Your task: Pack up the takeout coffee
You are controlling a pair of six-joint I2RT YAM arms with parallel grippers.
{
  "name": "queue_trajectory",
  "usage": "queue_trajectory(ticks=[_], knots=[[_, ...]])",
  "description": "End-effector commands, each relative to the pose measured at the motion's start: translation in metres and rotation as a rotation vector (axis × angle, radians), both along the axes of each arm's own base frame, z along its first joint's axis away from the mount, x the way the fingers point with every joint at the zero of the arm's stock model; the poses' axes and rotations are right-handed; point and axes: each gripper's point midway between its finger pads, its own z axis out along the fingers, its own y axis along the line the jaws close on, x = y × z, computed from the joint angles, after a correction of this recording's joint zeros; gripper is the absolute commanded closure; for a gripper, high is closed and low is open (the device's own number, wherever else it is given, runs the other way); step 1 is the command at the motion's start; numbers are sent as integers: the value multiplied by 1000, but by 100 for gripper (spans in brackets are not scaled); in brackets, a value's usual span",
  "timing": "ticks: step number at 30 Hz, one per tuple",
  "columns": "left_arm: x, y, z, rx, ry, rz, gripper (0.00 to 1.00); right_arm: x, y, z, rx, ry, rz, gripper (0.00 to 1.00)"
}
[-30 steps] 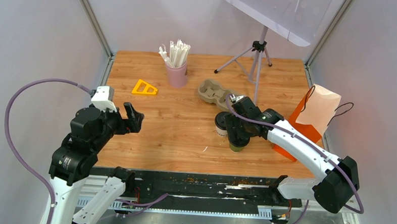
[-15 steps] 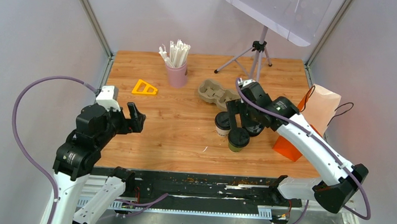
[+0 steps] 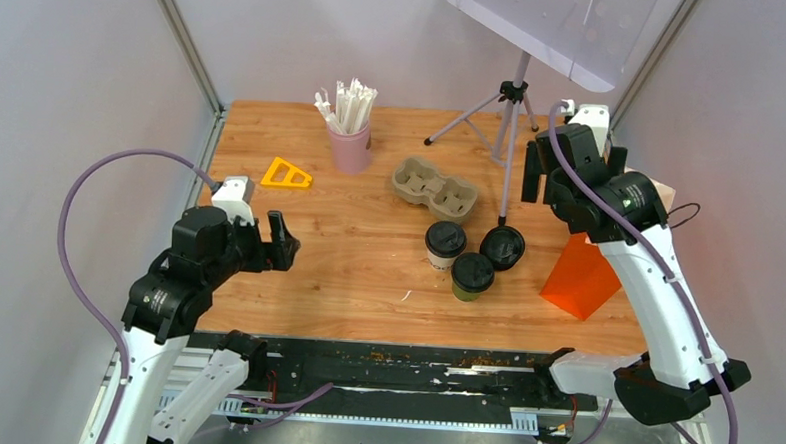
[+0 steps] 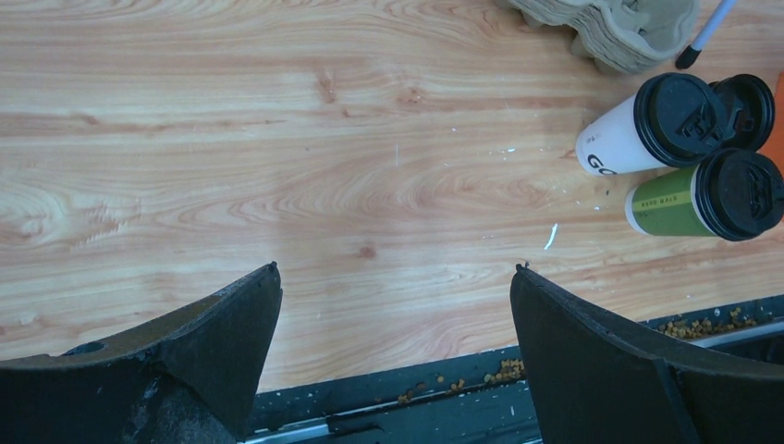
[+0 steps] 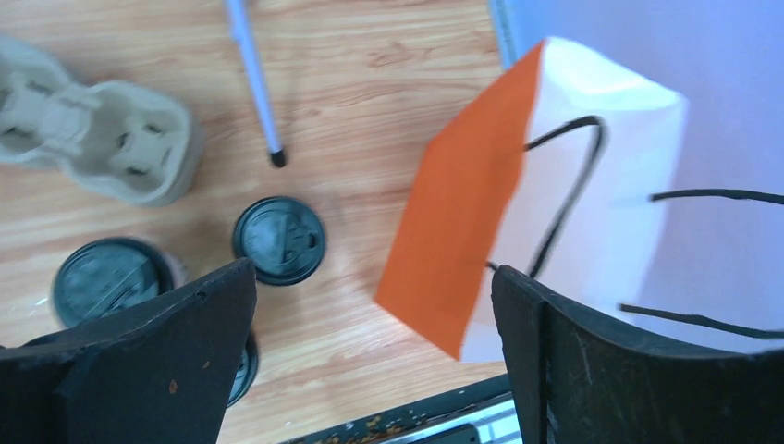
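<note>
Directly beneath the right gripper (image 5: 365, 273), whose fingers stand wide apart, the orange-and-white bag (image 5: 462, 231) runs off the frame's right edge. Its left finger hides most of the olive-green cup (image 4: 670, 202); the whitish cup (image 5: 106, 268) shows only its lid. The left gripper (image 4: 396, 270), likewise spread, has both cups ahead to its right.
</note>
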Motion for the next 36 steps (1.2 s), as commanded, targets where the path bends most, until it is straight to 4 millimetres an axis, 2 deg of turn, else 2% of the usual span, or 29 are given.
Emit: queue_trajectory(ticks=[1,5,10,15,18,20,22,27,31,34,36], knots=[[-1,-6,4,-30,-26,-25,0,-7,-49,33,-127,-114,-152,2],[0,-8,1,-40,-23,-29,0,-5,-73,32,-167,-148,-223,0],[2,-12,-5,-55,-17,-39,0,4,-91,13,-183,-89,-260,0],[4,-14,-11,-56,-4,-41,0,26,-86,-27,-66,-30,-205,2],[5,-14,-11,-55,-5,-41,0,34,-94,-49,-46,14,-222,8],[5,-13,-11,-53,-5,-39,0,38,-100,-60,-38,34,-240,16],[6,-13,-11,-50,-7,-37,0,42,-105,-67,-26,43,-247,28],[7,-12,-13,-45,-3,-33,0,44,-108,-66,-23,44,-234,62],[9,-14,-13,-54,-3,-32,0,34,-111,-53,-45,38,-229,87],[10,-17,-14,-69,0,-37,0,27,-115,-35,-65,11,-237,98],[10,-19,-14,-78,4,-42,0,23,-117,-24,-74,-3,-241,100]])
